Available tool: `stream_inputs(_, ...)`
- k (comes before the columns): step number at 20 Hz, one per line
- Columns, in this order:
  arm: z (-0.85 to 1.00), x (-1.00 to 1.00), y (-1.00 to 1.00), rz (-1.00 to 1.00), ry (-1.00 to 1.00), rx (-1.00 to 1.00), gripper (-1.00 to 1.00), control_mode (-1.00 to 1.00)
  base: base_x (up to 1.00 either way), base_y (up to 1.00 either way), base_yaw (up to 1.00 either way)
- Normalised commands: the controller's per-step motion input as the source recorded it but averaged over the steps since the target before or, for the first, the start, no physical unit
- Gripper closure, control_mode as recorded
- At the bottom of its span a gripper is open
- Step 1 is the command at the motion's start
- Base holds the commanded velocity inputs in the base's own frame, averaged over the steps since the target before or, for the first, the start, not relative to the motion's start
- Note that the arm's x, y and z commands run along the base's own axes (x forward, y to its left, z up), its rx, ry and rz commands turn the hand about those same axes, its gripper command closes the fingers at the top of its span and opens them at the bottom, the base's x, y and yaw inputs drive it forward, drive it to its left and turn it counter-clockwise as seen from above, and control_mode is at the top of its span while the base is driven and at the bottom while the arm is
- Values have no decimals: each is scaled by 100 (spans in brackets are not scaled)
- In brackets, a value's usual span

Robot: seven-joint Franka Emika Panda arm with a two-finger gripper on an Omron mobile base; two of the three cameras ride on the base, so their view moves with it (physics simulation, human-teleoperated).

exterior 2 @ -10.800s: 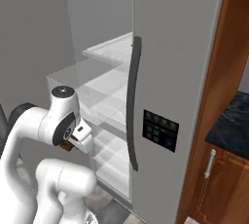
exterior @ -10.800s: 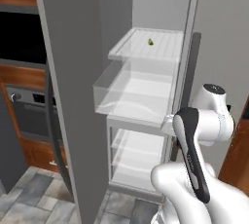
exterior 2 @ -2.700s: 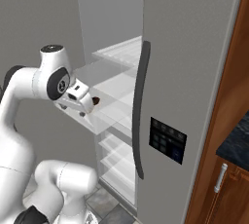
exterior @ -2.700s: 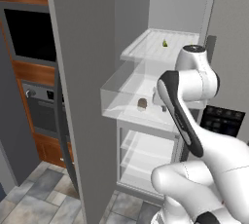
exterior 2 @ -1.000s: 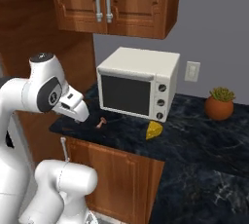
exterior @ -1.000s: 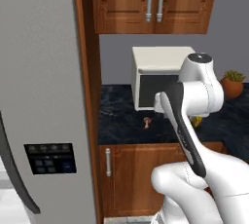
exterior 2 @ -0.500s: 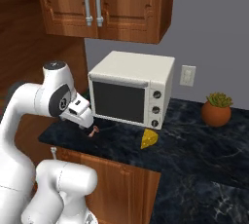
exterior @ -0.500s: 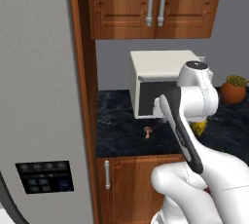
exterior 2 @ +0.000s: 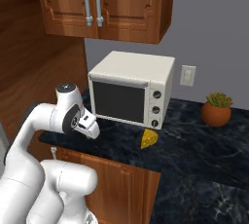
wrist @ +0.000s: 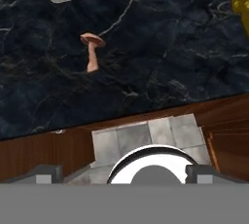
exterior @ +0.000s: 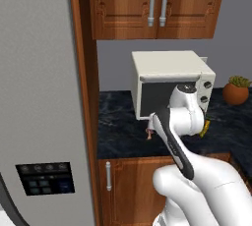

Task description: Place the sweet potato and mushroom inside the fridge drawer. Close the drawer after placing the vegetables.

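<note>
Working left to right in the left base view, we are facing the closed grey fridge door [exterior: 39,97] at 9 o'clock, then a wooden side panel, then the dark marble counter [exterior: 118,131]. The mushroom [exterior: 148,132] is lying on that counter just in front of the toaster oven [exterior: 170,80], at about 10 o'clock from the gripper [exterior 2: 92,131]. We can tell from the hand view that the fingers are wide apart; they are hidden behind the hand in both base views, and nothing is showing between them.

In the hand view the mushroom [wrist: 91,51] is sitting at 11 o'clock, its cap toward the oven and its pale stem toward the counter edge. We are judging it to be very light, soft and easily bruised, and its rounded cap likely to slip. The stem looks too thin to hold firmly, so we are favouring a gentle pinch across the cap.

For room, the oven front is standing close behind the mushroom, so approach from above or from the counter edge looks safest. The cheese wedge [exterior 2: 149,139] is lying well apart at 3 o'clock, and the potted plant [exterior 2: 217,109] farther still.
</note>
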Motion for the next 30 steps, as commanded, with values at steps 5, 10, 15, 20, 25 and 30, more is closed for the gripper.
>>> stream_inputs(5,-35,64,5,0,0,0,-100,-100,0,0,0)
stream_inputs(10,-20,38,2,0,0,0,-100,-100,0,0,0)
stream_inputs(15,-1,23,6,-1,3,0,-100,-100,0,0,0)
stream_inputs(20,-7,27,9,-2,4,0,-100,-100,0,0,0)
stream_inputs(25,-23,17,0,-1,1,0,-100,-100,0,0,0)
stream_inputs(30,-26,22,0,-3,2,0,-100,-100,0,0,0)
